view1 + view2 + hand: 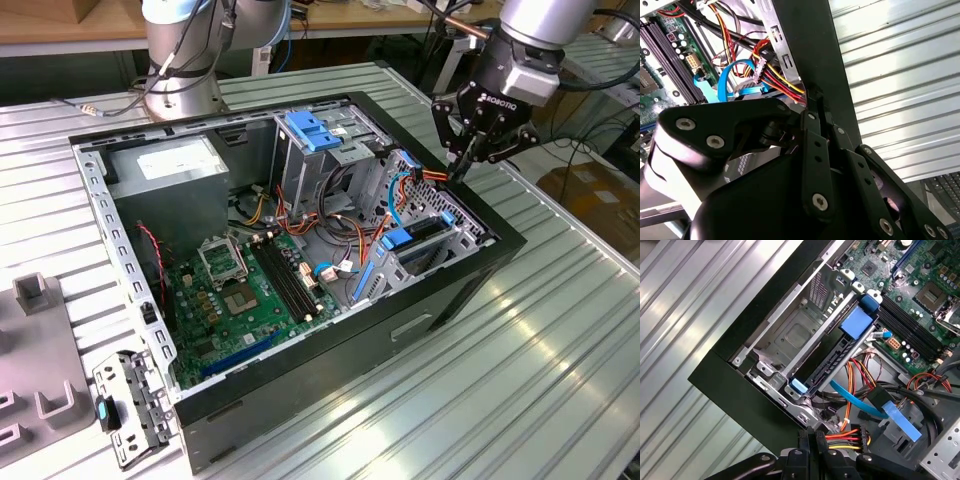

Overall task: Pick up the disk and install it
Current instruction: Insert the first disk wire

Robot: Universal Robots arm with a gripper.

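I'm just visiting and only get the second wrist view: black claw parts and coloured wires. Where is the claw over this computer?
Observer: In the exterior view the claw hangs, tips down, at the wall of the open computer case on the exterior view's right.
Operator: And the disk?
Observer: In the first wrist view the disk stands on edge in the grey drive cage, apart from the claw.
Operator: Anything outside the case?
Observer: A loose grey bracket lies on the ribbed table at the exterior view's left.
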